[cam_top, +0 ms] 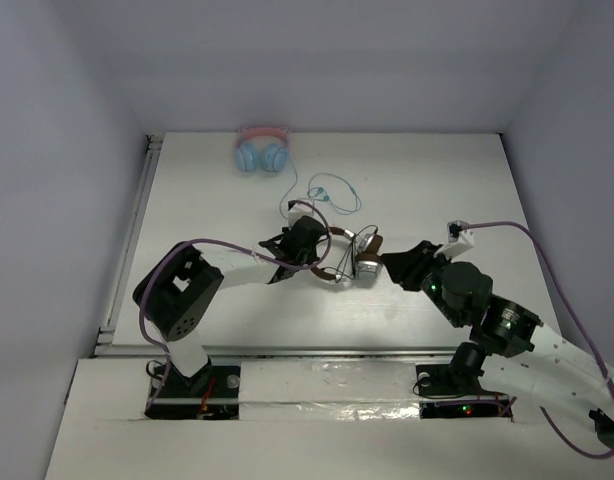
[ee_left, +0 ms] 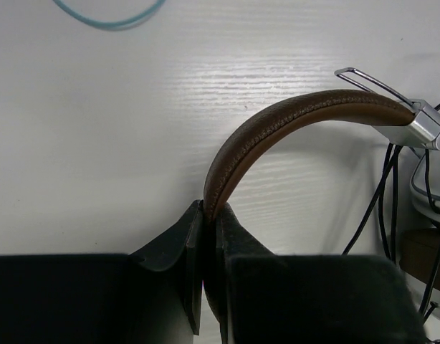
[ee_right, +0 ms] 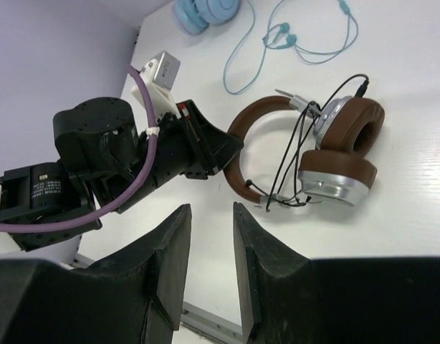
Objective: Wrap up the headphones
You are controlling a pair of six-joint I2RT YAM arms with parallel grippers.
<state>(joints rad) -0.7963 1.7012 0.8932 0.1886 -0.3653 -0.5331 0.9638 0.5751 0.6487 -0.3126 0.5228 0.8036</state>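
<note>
Headphones: the headphones lie mid-table, with the ear cups stacked on the side toward your right arm.
Left pincer: your left pincer is clamped on the brown headband.
Right pincer: your right pincer has its jaws apart and empty, just beside the cups.
Cable: the thin dark cable drapes in slack loops across the cups and the metal slider.
Risk, snag: reach in blind and you likely catch a loop on a fingertip, dragging the turns loose.
Risk, slip: the left grip is narrow, so pulling the cable taut could twist the headband out.
Risk, mix-up: the blue cable lies near, so you could hook it instead.
</note>
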